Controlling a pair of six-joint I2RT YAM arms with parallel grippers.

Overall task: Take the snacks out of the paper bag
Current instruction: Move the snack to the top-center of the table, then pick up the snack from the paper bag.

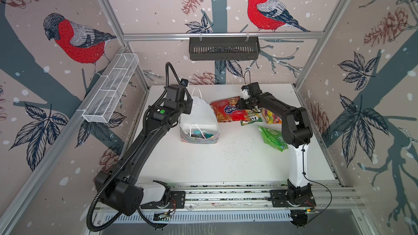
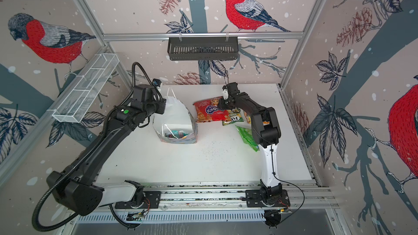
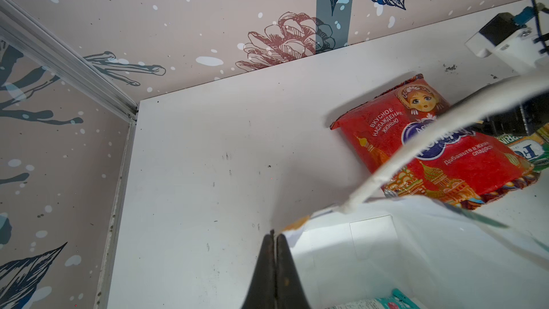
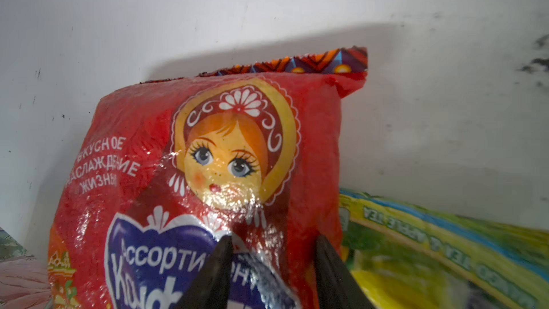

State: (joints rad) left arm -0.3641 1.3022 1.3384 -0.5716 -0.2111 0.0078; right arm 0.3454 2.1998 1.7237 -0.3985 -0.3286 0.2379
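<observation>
bright green plastic packet (image 1: 271, 139) lay near right, out already. Floral paper gift bag (image 1: 203, 140) stood upright centre-left, teal packet (image 1: 204, 133) inside, left gripper (image 3: 274, 236) clenched at its far rim. Farther back, right gripper (image 4: 273, 240) sat parted, jaws straddling the big red glossy packet (image 1: 226, 112)

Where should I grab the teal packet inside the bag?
Probably the teal packet by its end clear of the cord handle, from straight above through the bag's open top: it lies at the bottom, walled in on every side.
</observation>
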